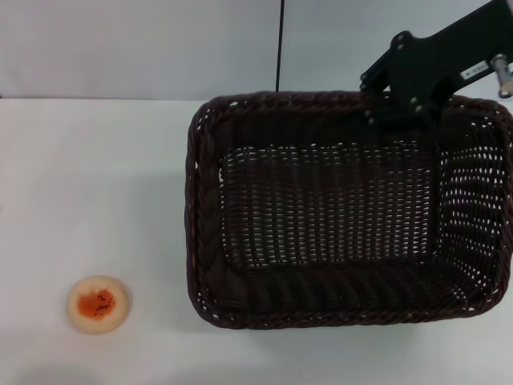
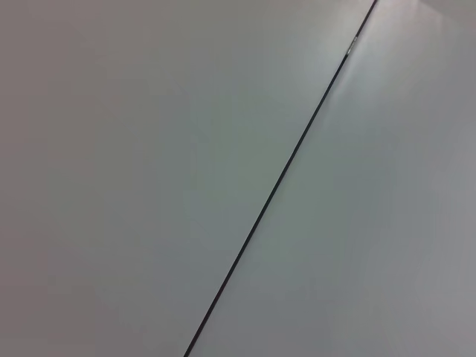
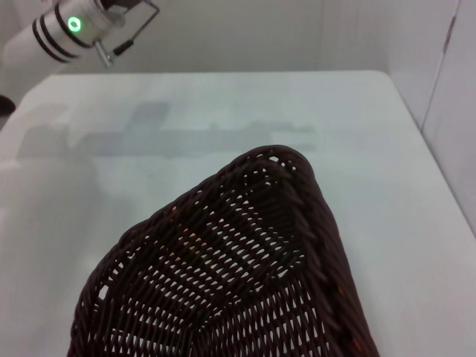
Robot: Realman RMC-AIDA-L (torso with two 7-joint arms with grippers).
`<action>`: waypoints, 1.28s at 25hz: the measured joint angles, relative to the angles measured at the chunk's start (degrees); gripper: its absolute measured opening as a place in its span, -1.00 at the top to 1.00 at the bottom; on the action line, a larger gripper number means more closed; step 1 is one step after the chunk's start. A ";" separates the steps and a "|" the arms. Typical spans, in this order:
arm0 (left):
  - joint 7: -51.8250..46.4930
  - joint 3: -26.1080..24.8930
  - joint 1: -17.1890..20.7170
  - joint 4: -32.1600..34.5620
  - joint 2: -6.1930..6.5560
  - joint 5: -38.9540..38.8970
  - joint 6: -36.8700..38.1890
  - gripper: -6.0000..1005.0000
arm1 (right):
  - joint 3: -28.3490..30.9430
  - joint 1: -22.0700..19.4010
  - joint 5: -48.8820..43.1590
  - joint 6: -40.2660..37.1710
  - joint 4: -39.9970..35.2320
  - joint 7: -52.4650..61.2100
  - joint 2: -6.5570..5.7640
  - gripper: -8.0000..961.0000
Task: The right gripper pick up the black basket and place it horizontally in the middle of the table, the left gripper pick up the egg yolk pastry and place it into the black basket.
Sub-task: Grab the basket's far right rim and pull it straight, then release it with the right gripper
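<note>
From the head camera I am seeing the right gripper [image 1: 401, 112] reaching down from the upper right onto the far rim of the black basket [image 1: 350, 210], toward its right-hand end. Its fingertips are lost against the dark braided rim, so I cannot tell how far they are open, but they are gripping the wicker. The basket is held up long side across over the right half of the white table [image 1: 96, 176]. My right wrist camera is looking along one rounded basket corner [image 3: 282, 160]. The egg yolk pastry [image 1: 98, 304] is lying orange face up near the front left, well apart from the basket. The left gripper is showing only at the upper left of my right wrist view.
</note>
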 joint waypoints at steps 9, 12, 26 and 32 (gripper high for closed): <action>-1.38 0.30 0.56 -0.37 -0.03 0.00 0.22 -0.07 | -2.89 0.06 -0.24 3.75 0.43 -0.86 1.32 0.60; -1.39 0.44 0.70 -0.49 0.01 0.00 0.22 -0.06 | -3.18 0.27 -0.27 5.42 2.04 -1.18 1.36 0.60; -1.93 0.40 0.75 -0.50 -0.03 0.00 0.22 -0.06 | -4.14 0.38 -1.01 8.32 3.41 -1.44 1.36 0.61; -1.93 0.57 0.69 -0.50 -0.03 0.00 0.22 -0.06 | -4.70 0.35 -1.24 9.40 3.13 -1.97 2.05 0.59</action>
